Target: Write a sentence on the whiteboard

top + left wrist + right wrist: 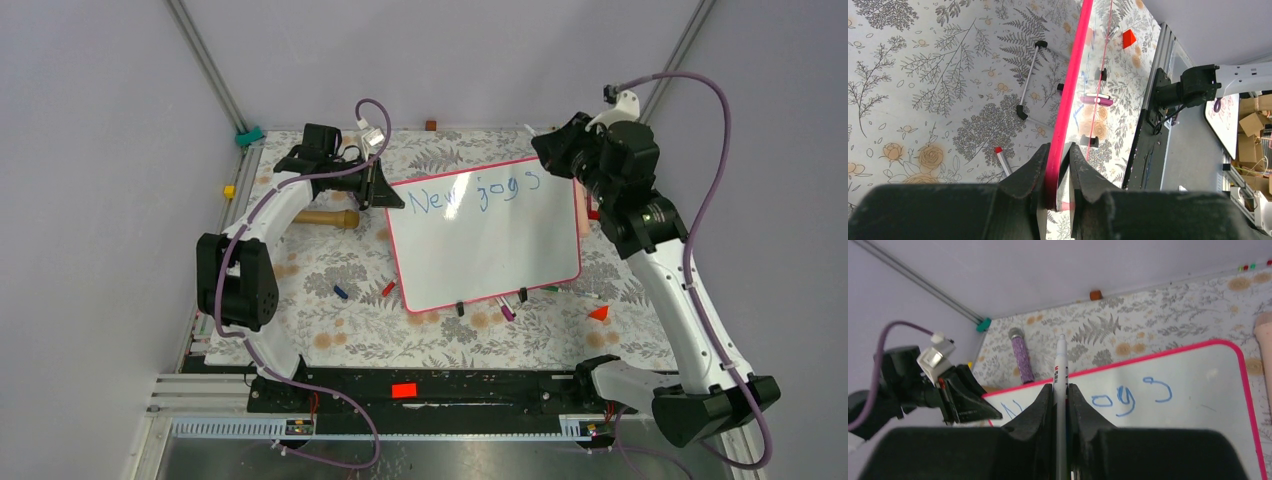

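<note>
- The whiteboard (490,250) is held tilted above the floral surface (330,330). Its far left corner is inside your left pincer (1058,150), and its far right corner sits below and to the right of your right pincer (1060,390).
- The left pincer is clamped on the pink-red frame, one finger on each side of the edge. I judge this grip is there to hold the board steady while you write.
- The sentence (475,193) so far reads "New jogs" in blue, on one line along the far edge. "New" starts just beside the left pincer and "jogs" ends near the right one. The board nearer you than that line is blank, so the writing looks unfinished.
- The right pincer is closed tight on a white marker (1062,360), which sticks out past the fingertips in line with them.
- From the wrist view the marker's end lies beyond the board's far edge, and I cannot tell whether it touches anything.
- The marker barrel has red and dark print on it, too small to read.
- Small black clips (461,308) sit on the board's edge farthest from both pincers.
- A glittery purple cylinder (1020,357) lies on the surface near the left pincer.
</note>
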Controlling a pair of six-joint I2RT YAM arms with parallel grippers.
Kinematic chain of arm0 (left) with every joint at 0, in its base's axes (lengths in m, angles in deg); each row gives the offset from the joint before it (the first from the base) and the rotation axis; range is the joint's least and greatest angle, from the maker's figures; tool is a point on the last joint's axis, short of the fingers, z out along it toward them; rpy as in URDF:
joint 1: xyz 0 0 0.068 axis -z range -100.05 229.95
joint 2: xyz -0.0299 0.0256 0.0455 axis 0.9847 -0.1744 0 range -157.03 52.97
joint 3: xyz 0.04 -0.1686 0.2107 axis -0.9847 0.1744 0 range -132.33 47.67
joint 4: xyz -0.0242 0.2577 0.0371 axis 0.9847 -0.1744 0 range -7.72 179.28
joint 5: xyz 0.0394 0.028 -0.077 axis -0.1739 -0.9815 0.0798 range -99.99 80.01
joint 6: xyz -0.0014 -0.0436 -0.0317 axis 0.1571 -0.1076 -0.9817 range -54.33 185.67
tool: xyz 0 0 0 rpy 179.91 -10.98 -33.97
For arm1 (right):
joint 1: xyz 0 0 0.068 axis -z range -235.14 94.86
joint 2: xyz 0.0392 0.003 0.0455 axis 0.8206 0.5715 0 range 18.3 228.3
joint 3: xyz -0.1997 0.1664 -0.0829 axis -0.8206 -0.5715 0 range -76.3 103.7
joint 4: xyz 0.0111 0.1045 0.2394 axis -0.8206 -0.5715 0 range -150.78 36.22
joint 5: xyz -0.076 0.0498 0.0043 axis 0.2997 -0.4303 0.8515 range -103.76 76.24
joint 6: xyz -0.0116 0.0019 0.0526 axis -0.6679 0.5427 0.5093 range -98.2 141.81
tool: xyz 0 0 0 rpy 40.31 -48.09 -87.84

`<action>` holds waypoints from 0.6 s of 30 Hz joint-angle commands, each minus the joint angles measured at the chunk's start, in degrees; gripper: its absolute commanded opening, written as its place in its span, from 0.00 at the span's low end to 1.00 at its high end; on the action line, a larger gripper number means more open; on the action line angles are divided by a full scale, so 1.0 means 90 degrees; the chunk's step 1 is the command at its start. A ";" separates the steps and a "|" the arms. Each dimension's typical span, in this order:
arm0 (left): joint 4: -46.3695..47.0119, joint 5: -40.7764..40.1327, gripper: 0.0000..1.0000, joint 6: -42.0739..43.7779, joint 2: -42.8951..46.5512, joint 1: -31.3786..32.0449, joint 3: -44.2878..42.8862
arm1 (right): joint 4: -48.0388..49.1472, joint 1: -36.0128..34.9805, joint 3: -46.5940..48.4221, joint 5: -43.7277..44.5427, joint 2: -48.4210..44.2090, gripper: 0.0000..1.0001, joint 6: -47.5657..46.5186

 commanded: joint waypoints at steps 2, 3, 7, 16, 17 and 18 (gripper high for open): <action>0.0992 -0.1523 0.08 -0.0022 0.0020 0.0376 0.0552 | -0.0173 0.0006 0.0920 0.0586 0.0450 0.00 0.0360; 0.1167 -0.1546 0.08 -0.0037 0.0030 0.0414 0.0664 | -0.0172 0.0006 0.0940 0.0658 0.0486 0.00 0.0374; 0.1584 -0.1487 0.08 0.0043 0.0093 0.0437 0.0932 | -0.0149 0.0006 0.0885 0.0714 0.0526 0.00 0.0315; 0.1633 -0.0984 0.07 -0.0251 0.0152 0.0426 0.0672 | -0.0090 -0.0353 0.0252 0.0699 0.0502 0.00 0.0814; 0.1650 -0.0920 0.07 -0.0357 0.0137 0.0427 0.0619 | -0.0204 -0.0521 0.0280 0.0931 0.0545 0.00 0.0846; 0.1652 -0.0924 0.07 -0.0420 0.0135 0.0418 0.0600 | -0.0286 -0.0670 0.0284 0.1179 0.0556 0.00 0.0878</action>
